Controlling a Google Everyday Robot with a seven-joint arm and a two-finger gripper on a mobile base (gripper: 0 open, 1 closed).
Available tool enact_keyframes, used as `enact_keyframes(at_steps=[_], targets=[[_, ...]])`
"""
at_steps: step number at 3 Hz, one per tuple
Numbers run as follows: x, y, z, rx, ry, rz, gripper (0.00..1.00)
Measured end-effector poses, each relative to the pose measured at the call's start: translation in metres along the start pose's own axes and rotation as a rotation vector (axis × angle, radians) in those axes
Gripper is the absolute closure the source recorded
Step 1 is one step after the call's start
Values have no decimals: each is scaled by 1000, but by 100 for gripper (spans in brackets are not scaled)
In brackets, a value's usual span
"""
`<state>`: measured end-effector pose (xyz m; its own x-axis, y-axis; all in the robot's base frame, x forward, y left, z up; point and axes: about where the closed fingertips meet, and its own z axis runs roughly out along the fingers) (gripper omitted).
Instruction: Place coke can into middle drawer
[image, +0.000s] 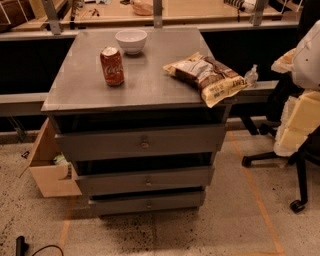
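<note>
The coke can (112, 66) stands upright on the left part of the grey cabinet top (150, 85), just in front of a white bowl (131, 40). The middle drawer (145, 180) is the central of three dark grey fronts with a small knob, and it looks partly open. The top drawer (142, 143) and the bottom drawer (147, 202) also look partly open. My gripper shows partly in the camera view. A white rounded shape (307, 55) at the right edge may be part of my arm.
A crinkled brown-and-yellow snack bag (207, 76) overhangs the cabinet's right front corner. An open cardboard box (50, 172) sits on the floor at the left. An office chair (295, 150) stands at the right. A small bottle (251, 75) and benches are behind.
</note>
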<state>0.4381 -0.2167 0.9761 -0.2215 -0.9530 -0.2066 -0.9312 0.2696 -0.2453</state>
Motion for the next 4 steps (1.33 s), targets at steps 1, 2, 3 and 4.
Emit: enact_keyframes(at_steps=[1, 2, 3, 4], targets=[[0, 0, 0, 0, 0, 0, 0], [-31, -27, 16, 49, -121, -8, 0], [-78, -64, 35, 79, -323, -15, 0], [-145, -100, 56, 25, -560, -6, 0]])
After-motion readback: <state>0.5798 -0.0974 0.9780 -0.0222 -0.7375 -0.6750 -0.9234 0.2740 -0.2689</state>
